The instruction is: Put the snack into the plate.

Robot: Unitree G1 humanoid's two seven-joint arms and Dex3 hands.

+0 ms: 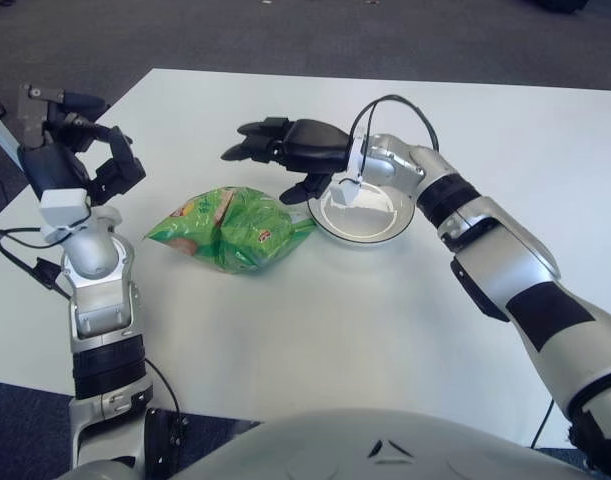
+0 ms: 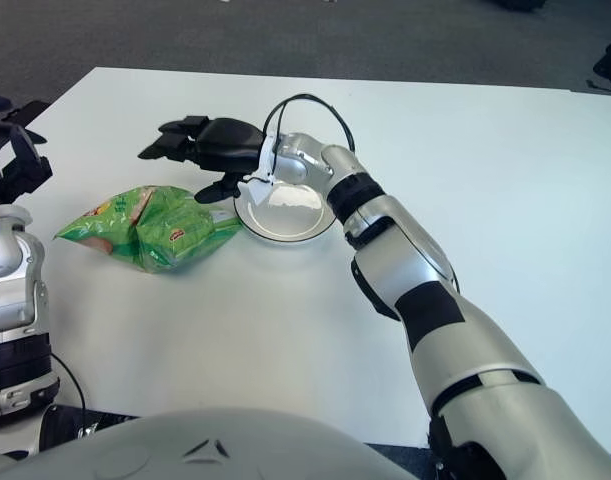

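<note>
- Right hand (image 1: pixel 285 150) hovers fingers spread, empty, at twelve o'clock of the snack bag (image 1: pixel 230 228).
- Plate (image 1: pixel 360 213) sits at the bag's three o'clock.
- Left hand (image 1: pixel 70 150), fingers mostly curled, shows fully only in the left eye view.

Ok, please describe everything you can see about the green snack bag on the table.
The snack bag is a crinkled, glossy green pouch with yellow and red print, puffed up and apparently still sealed. It lies on its side on the white table, its right corner just beside the rim of the white plate, not in it. Nothing holds it: the right hand hovers open just beyond and above it, and the left hand shows to its left, apart from it.
</note>
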